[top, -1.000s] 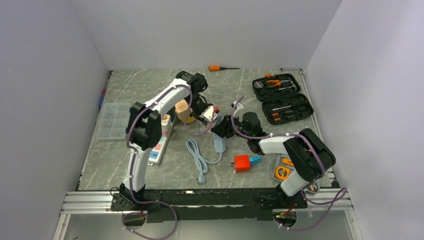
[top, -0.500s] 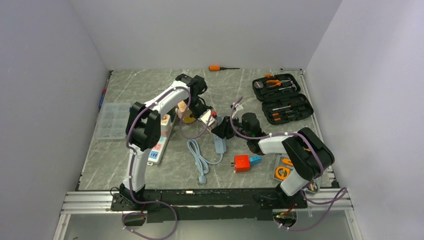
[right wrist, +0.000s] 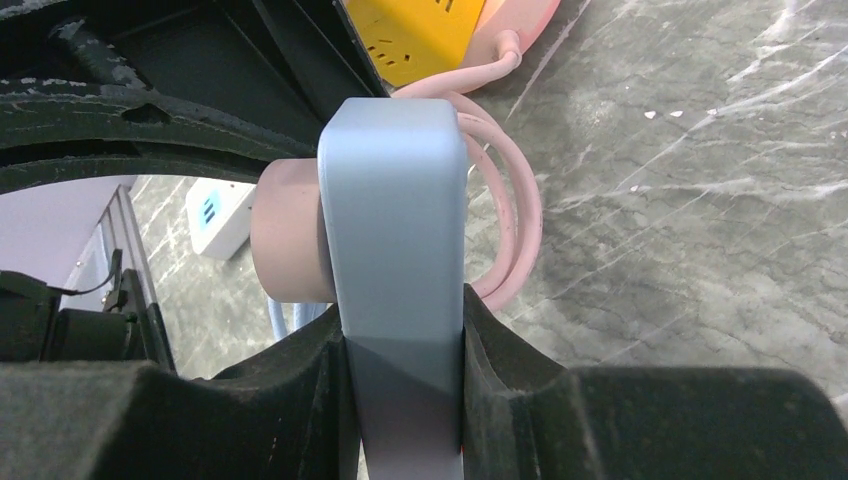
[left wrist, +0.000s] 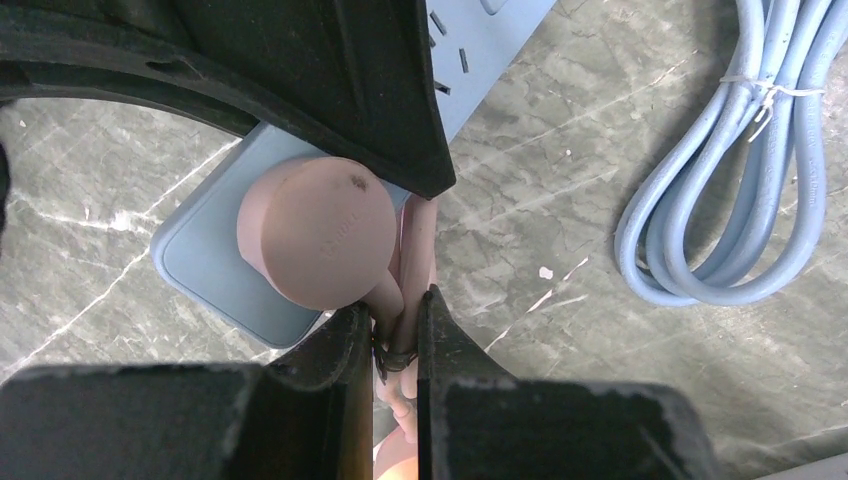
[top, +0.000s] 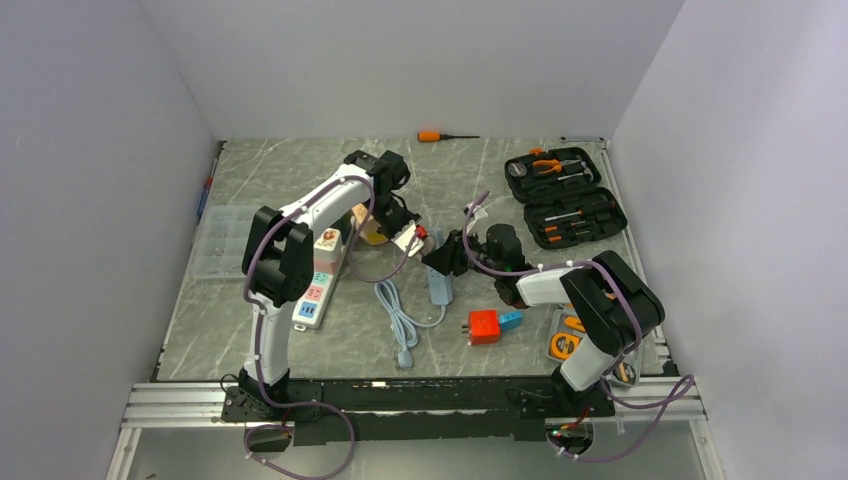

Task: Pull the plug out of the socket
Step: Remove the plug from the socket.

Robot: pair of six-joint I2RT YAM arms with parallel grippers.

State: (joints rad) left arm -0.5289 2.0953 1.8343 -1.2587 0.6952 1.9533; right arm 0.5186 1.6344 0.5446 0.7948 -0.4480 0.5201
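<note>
Since one second ago my left arm has swung its elbow toward 9 o'clock in the top view, and its wrist has drawn slightly back from the right one.

Nearest to the left wrist camera, the left gripper (left wrist: 392, 322) has its fingers pressed almost together, pinching the thin pink cable (left wrist: 415, 235) just under the round dusty-pink plastic plug (left wrist: 315, 235). This plug sits in the flat light-blue plastic socket strip (left wrist: 195, 265), at the middle of the table. The right gripper (right wrist: 400, 350) clamps that strip across its two broad faces, with the plug at 9 o'clock of it.

I judge the plug to be light, stiff and smooth, held only by the friction of its pins. The cable is soft and may stretch or slip, so the plug's rim would be a safer hold. The strip is light too and needs the counter-hold it has.

The pins and the seam are hidden, so I cannot tell if the plug is partly out. Farther off, at 2 o'clock, lies a coiled light-blue cord (left wrist: 720, 200). In the top view both grippers overlap and the plug is too small to read.
</note>
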